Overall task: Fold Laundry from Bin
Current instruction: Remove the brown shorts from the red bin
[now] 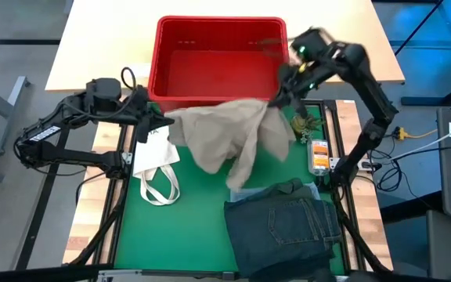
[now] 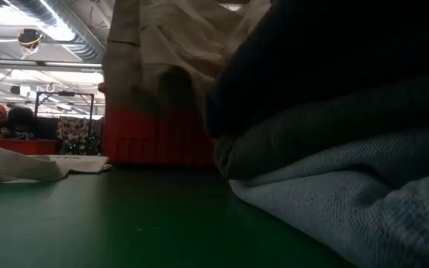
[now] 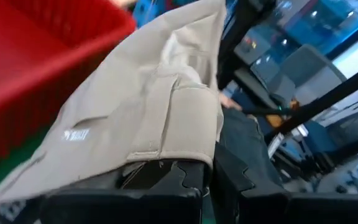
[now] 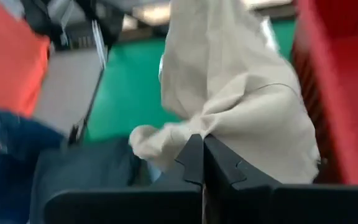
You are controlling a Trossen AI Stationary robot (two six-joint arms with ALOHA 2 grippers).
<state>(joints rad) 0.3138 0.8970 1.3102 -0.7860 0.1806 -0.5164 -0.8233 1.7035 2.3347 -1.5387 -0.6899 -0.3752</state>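
1 red bin [image 1: 219, 59], 1 khaki-beige garment [image 1: 237, 133], 1 stack of folded dark denim jeans [image 1: 284, 227], 1 white tote bag [image 1: 156, 160] and 2 dark arms are counted on the worktop [image 1: 186, 227].

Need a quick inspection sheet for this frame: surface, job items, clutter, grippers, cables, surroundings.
Surface: green mat on a wooden table; the bare part shows no debris.
Job's things: red bin at the far edge, looks empty; khaki garment held stretched between both arms, in front of the bin; folded jeans at the near right, on other folded pieces.
Clutter: white tote bag on the mat's left; small orange item and a small greenish item at the right edge.
Grippers: left gripper shut on the khaki garment's left end; right gripper shut on its right end.
Cables: yellow cable right of the table.
Surroundings: people seated in the room beyond.
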